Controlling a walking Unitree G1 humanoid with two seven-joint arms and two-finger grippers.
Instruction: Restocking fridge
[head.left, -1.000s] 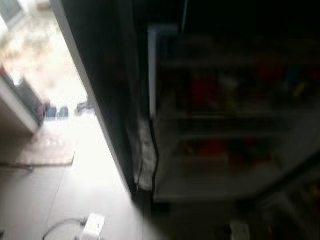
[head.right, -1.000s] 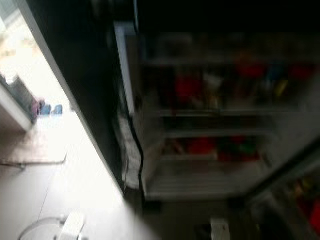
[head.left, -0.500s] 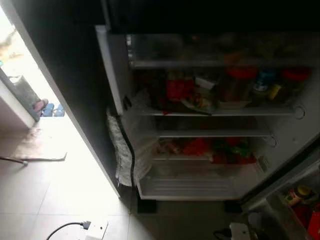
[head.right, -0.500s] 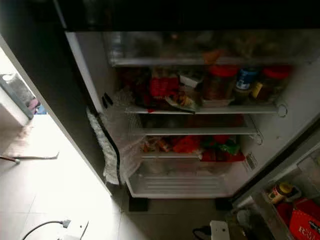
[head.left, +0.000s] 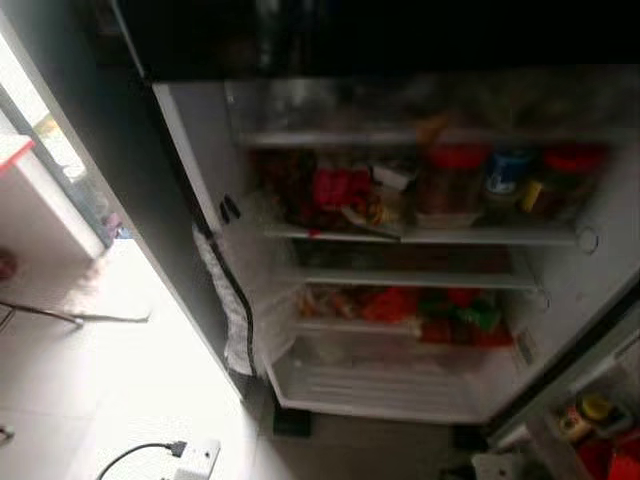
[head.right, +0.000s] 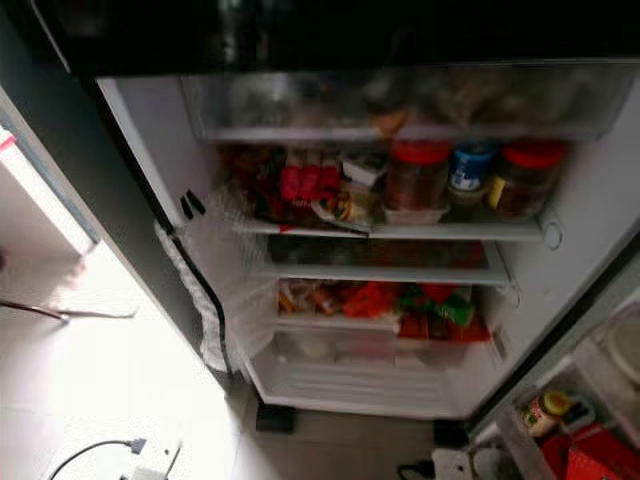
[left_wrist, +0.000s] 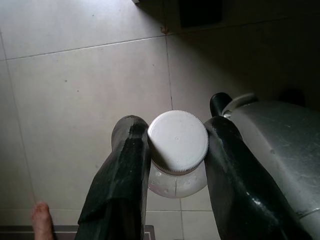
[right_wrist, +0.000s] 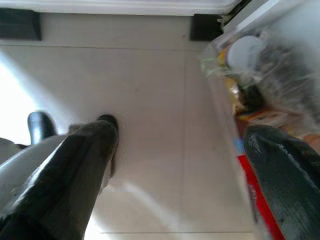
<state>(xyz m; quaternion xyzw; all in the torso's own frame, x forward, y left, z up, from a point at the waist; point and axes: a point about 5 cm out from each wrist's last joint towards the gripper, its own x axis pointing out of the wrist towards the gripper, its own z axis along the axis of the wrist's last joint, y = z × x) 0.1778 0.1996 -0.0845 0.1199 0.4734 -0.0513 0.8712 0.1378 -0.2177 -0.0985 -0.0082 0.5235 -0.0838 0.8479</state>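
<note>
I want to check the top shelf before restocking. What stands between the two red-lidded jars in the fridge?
A blue-lidded jar stands between the two red-lidded jars, best seen in the right eye view. Its label is too blurred to read.

Home kitchen: open fridge (head.right: 180, 160) w/ stocked shelves (head.right: 390, 230), tiled floor (head.right: 110, 390).

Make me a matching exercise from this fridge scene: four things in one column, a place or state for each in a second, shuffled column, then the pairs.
Things:
1. white-capped bottle
2. red-lidded jars
3. right gripper
4. floor mat

Places or states:
A. on the upper fridge shelf
B. open above the floor tiles
C. on the floor left of the fridge
D. clamped between the left gripper's fingers

Pairs: 1-D, 2-A, 3-B, 4-C
</note>
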